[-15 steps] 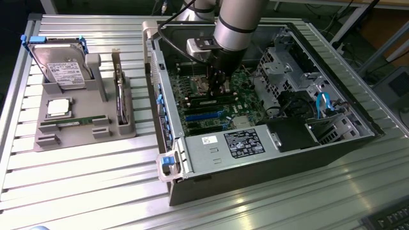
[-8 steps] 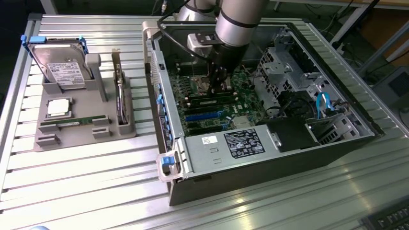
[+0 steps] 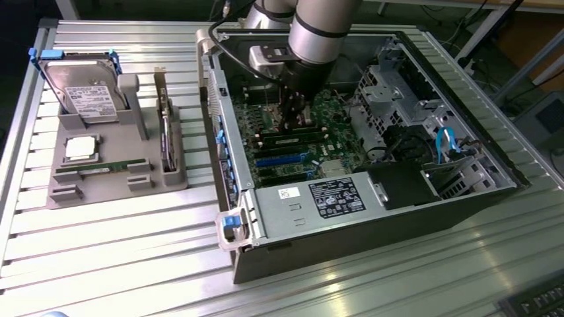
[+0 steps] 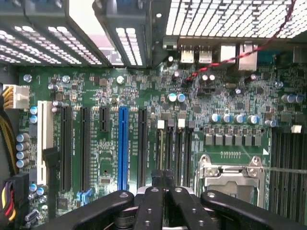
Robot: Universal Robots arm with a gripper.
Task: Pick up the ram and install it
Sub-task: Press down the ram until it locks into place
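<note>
- The gripper (image 3: 294,120) is shut over the computer's green board (image 4: 144,124), nothing seen held.
- A ram stick (image 3: 291,139) lies in a slot just beneath the fingers (image 4: 165,179).
- Pressing is best kept straight and even.

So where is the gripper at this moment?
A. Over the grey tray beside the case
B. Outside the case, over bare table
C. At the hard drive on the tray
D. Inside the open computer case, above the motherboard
D: the exterior view shows the gripper down inside the case, over the motherboard, while the tray sits apart on that view's left.
</note>
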